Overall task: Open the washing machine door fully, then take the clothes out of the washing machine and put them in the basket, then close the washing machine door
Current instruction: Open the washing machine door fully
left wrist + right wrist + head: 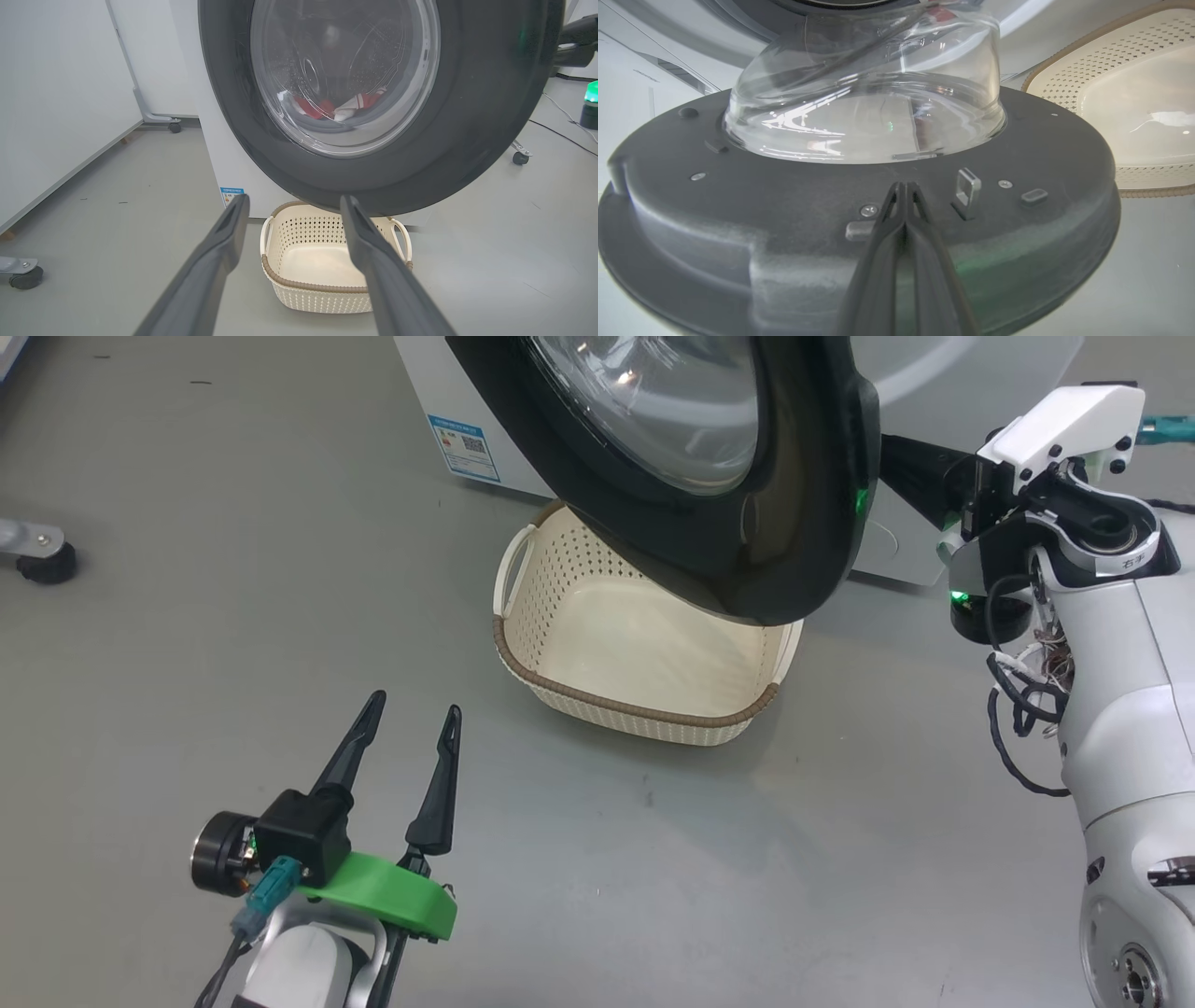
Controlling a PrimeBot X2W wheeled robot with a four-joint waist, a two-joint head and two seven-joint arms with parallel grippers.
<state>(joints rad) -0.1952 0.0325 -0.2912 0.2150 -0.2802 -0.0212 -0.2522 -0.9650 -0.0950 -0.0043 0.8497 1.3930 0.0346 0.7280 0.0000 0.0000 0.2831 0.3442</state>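
your left claw [415, 707]: apart, near basket [644, 711] | your right claw [903, 187]: together, tips at door's [784, 224] inner face

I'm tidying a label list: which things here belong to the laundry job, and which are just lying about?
Job: washing machine, washing machine door, clothes in the drum, basket, shut right claw at the door, open left claw.
Lying about: caster wheel, white panel, floor cable, green light.
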